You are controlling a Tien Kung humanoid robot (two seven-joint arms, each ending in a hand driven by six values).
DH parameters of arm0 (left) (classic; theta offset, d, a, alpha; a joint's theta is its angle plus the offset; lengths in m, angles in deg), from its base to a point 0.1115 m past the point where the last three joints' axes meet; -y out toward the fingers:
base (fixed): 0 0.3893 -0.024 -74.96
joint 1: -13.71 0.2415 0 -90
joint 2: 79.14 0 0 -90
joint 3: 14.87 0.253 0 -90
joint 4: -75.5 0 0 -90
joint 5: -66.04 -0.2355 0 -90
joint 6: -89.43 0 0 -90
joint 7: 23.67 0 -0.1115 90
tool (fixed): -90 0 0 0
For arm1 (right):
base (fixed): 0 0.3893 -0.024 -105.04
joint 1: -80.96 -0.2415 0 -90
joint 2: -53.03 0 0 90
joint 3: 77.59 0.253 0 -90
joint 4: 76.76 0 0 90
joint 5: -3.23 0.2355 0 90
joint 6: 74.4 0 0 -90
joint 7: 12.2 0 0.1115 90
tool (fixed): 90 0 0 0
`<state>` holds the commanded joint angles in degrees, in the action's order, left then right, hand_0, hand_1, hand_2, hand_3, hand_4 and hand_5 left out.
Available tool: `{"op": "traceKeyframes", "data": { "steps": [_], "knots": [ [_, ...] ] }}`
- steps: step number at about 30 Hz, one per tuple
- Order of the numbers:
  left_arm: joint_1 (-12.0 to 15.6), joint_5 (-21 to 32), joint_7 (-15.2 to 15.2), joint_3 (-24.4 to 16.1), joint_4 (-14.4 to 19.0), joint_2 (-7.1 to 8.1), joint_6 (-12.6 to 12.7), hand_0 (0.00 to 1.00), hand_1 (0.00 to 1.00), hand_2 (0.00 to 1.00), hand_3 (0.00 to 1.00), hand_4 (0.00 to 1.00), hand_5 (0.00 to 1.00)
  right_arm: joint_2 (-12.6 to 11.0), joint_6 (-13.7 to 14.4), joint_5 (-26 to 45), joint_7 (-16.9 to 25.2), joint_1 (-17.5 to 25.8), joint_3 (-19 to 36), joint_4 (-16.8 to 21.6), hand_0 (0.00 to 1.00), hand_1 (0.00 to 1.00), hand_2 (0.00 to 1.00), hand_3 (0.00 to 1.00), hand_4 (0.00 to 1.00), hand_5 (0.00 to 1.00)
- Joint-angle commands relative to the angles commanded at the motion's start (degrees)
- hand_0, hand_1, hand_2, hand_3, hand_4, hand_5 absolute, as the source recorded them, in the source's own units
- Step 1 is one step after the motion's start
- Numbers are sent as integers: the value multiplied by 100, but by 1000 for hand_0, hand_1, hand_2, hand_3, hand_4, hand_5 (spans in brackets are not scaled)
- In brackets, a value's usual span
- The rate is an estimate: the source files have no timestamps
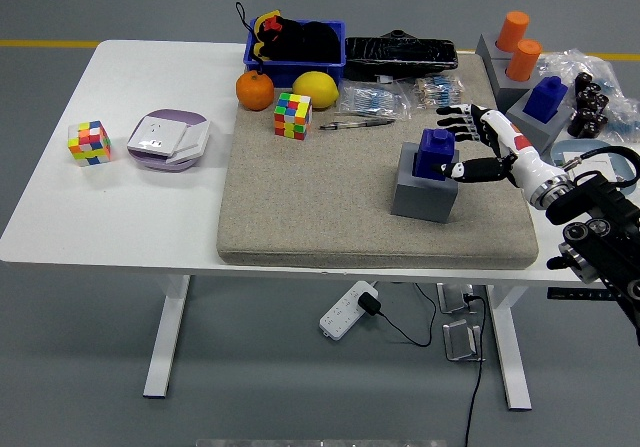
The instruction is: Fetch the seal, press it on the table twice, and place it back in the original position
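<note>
While seal [437,153] sits upright in grey holder [424,187] on beige mat [330,197], my right hand [478,145] hovers at its 3 o'clock, fingers spread, grasping nothing, thumb tip just beside the blue seal's lower part. Rubik's cube [292,115] at seal's 10 o'clock, well apart. Second cube [88,142] far at 9 o'clock on tabletop [130,217].

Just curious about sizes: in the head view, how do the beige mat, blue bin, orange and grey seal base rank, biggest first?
1. Beige rectangular mat
2. Blue plastic bin
3. Grey block-shaped seal base
4. Round orange fruit

The bin sits farther away, so its lead over the base is safe.
</note>
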<state>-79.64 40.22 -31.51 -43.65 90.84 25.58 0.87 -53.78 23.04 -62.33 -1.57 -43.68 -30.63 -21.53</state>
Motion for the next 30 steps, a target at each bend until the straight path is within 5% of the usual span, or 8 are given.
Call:
{"op": "traceKeyframes", "data": {
  "steps": [13,14,19,20,30],
  "knots": [
    [5,9,0,19,-12,-43,-12,717,693,683,722,635,241,36,153,167,124,72,-154,9,687,670,684,735,880,2],
    [2,11,2,17,-12,-45,-10,717,693,683,721,635,239,37,181,169,135,69,-167,10,657,625,638,702,780,2],
    [2,14,3,23,-12,-55,-14,717,693,683,721,635,239,56,312,94,140,52,-254,-4,657,625,638,702,780,2],
    [2,13,2,23,-13,-56,-15,717,693,683,721,634,236,60,336,57,130,46,-280,-14,623,569,586,644,693,2],
    [1,20,4,22,-14,-65,-17,717,694,683,721,636,237,84,653,4,208,-43,-523,-113,606,501,515,553,596,2]
  ]
}}
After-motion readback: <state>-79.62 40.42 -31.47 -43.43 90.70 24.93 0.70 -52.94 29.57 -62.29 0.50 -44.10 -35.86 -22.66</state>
